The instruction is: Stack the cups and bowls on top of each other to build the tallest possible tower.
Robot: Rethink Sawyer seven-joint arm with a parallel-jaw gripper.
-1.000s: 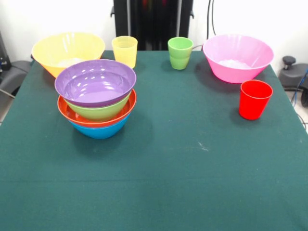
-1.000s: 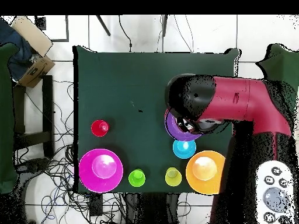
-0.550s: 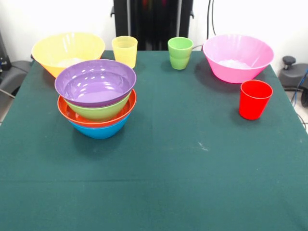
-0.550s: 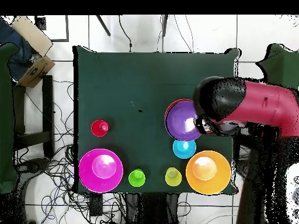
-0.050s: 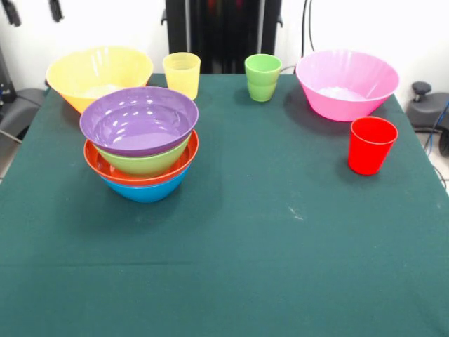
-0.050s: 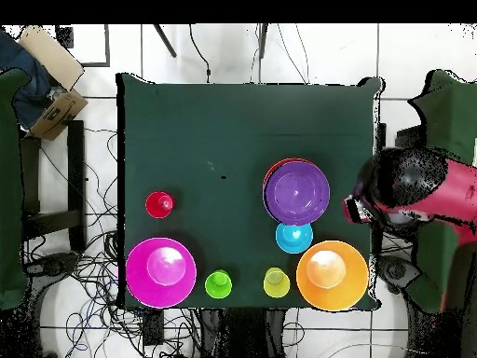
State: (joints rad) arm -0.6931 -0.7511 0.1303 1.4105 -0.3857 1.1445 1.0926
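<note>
Tower: 4 nested bowls (image 5: pixel 140 144) on the green table (image 5: pixel 280 267), left of middle in the front view; the rims read purple on top, then green, red-orange and blue at the bottom.
Tower from above: the purple bowl (image 6: pixel 296 192) hides the bowls under it, except a thin red-orange edge on 1 side.
Small blue bowl: (image 6: pixel 293 237) seen only from above, just beside the tower, between it and the yellow-orange bowl.
Yellow-orange bowl: (image 5: pixel 99 74) large, at the far left corner, close behind the tower and near the table's edge.
Yellow cup: (image 5: pixel 182 74) upright, just right of the yellow-orange bowl, by the far edge.
Green cup: (image 5: pixel 262 77) upright, near the middle of the far edge.
Pink bowl: (image 5: pixel 346 83) large, at the far right corner, its rim near the edge.
Red cup: (image 5: pixel 370 144) upright, alone, in front of the pink bowl and close to the right edge.
Open room: the whole near half of the table and the middle strip between tower and red cup are bare cloth.
Gripper: 2 dark tips (image 5: pixel 31 11) at the top left corner of the front view, off the table; cannot tell whether wide or narrow.
Arm: red and black (image 6: pixel 419 191), beyond the table's edge beside the tower in the overhead view.
</note>
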